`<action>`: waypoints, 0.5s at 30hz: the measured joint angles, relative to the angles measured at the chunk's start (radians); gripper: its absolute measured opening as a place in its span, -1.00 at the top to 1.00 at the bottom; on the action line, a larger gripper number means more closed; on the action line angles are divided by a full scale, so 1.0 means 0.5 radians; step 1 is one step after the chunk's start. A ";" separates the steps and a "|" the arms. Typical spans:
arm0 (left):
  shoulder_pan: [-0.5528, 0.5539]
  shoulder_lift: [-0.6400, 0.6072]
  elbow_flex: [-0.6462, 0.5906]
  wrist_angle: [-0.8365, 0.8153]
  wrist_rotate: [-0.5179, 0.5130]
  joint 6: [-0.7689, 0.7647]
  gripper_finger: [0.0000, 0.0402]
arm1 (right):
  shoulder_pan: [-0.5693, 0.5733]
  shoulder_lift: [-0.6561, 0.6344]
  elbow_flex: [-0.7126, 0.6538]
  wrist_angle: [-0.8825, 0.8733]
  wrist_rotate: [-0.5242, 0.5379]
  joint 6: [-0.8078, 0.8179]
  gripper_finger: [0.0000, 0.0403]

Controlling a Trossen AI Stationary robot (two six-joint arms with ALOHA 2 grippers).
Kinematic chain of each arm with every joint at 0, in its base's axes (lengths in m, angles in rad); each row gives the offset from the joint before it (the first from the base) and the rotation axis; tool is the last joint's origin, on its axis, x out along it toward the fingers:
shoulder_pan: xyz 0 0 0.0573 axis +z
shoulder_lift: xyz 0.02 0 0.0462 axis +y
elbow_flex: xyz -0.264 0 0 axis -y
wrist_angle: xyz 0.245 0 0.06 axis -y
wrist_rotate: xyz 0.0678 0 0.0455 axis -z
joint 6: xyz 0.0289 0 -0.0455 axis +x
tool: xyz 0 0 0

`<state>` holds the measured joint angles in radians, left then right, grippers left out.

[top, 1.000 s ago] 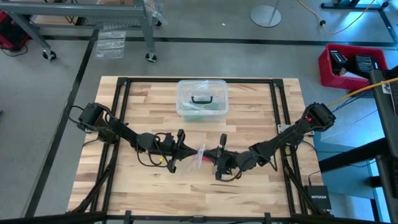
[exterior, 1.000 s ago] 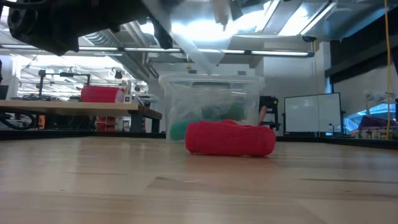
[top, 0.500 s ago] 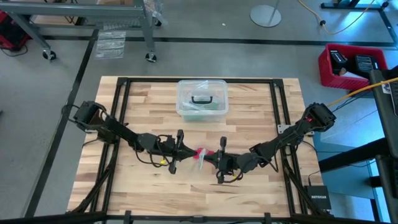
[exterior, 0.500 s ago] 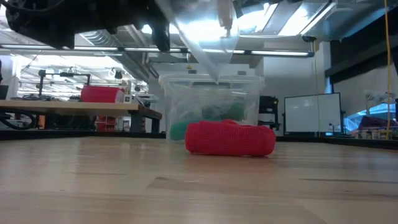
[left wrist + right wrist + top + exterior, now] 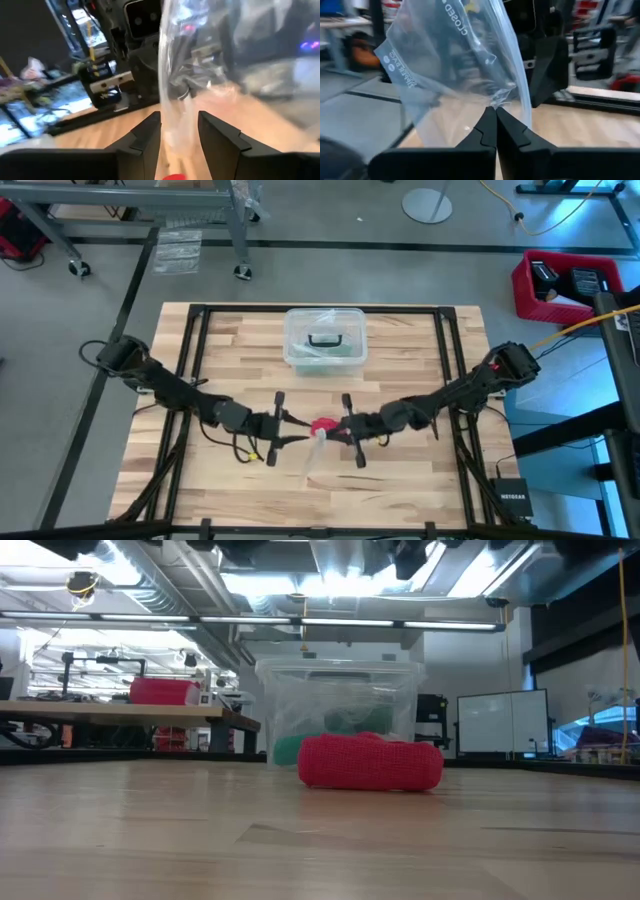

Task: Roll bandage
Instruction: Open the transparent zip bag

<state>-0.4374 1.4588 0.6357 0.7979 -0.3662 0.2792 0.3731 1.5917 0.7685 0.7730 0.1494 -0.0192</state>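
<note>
Looking straight down in the high view, the left end effector (image 5: 284,428) and the right end effector (image 5: 345,427) face each other near the middle of the bench (image 5: 220,340), raised above it. The bandage (image 5: 324,424) shows as a small red patch between them, a little nearer the right one. A small clear bag (image 5: 312,457) hangs down from that meeting point toward the bench's near edge. The clear box (image 5: 323,338) sits well apart, farther back.

From bench height in the low view, the bandage (image 5: 371,762) lies on the wood as a short red roll, its long axis running across the picture, just in front of the clear box (image 5: 339,700). Both arms are up out of the way, so the roll lies below the end effectors.

Through the left wrist view, the left fingers (image 5: 148,134) stand apart, with the bag (image 5: 176,70) hanging loose between them, not pinched. A sliver of red, likely the bandage (image 5: 173,176), shows below.

Through the right wrist view, the right fingers (image 5: 506,131) are pressed together on the bag's edge (image 5: 465,65), so the right arm carries the bag alone.

Reaching the roll probably means going straight down, and the left arm is the free one.
</note>
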 joint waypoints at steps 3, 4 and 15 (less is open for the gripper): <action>-0.063 0.000 0.000 -0.007 -0.131 0.161 0.41 | -0.077 0.000 -0.001 0.018 -0.219 0.106 1.00; -0.079 0.000 0.000 -0.009 -0.148 0.218 0.42 | -0.098 0.000 -0.001 0.035 -0.276 0.137 1.00; -0.144 -0.001 0.000 0.218 -0.155 0.661 0.48 | -0.255 0.000 0.000 0.082 -0.731 0.449 1.00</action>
<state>-0.5094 1.4582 0.6357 0.9071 -0.4438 0.6099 0.2455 1.5917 0.7685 0.8139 -0.2162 0.2055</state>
